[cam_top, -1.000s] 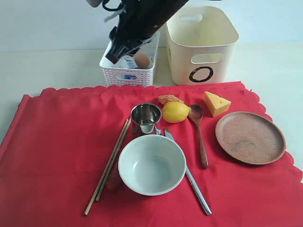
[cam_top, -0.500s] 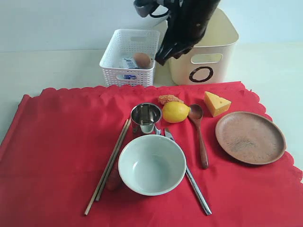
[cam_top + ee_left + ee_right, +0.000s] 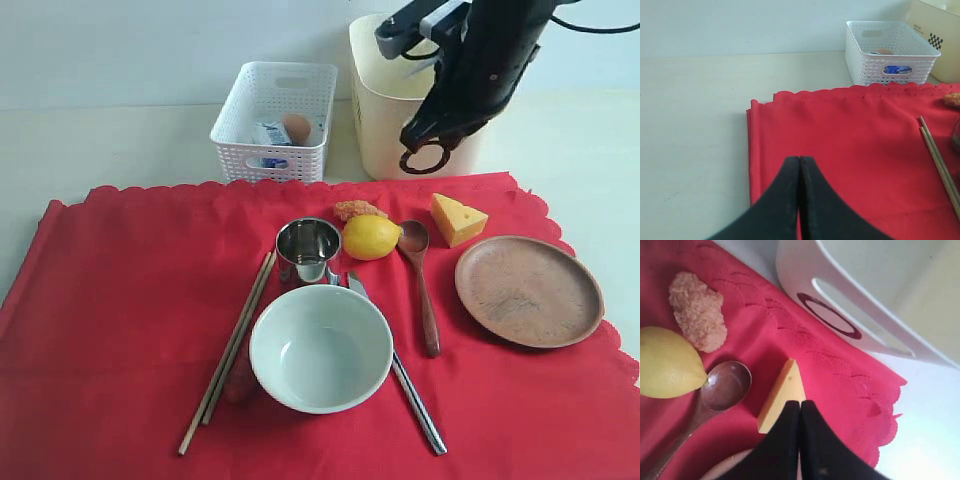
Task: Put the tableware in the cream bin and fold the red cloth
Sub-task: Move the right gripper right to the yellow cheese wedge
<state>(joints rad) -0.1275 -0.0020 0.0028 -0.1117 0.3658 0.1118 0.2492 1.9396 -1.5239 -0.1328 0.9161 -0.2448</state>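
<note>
exterior view: the right gripper [image 3: 414, 134] hangs in front of the cream bin [image 3: 378, 110], fingers pressed together, holding nothing. the bowl [image 3: 320, 348], cup [image 3: 308, 243], chopsticks [image 3: 232, 345], spoon [image 3: 421, 280], knife [image 3: 412, 392] and plate [image 3: 528, 290] all lie on the flat red cloth [image 3: 130, 300].

left wrist view: the left gripper [image 3: 799, 161] is pressed together and empty, over the cloth's edge.

right wrist view: the closed fingers are above the cheese [image 3: 781, 394], near the bin.

Lemon [image 3: 371, 237], cheese wedge [image 3: 457, 219], crumbed nugget [image 3: 358, 210] — egg [image 3: 297, 127] and carton [image 3: 268, 134] in white lattice basket [image 3: 270, 160]
</note>
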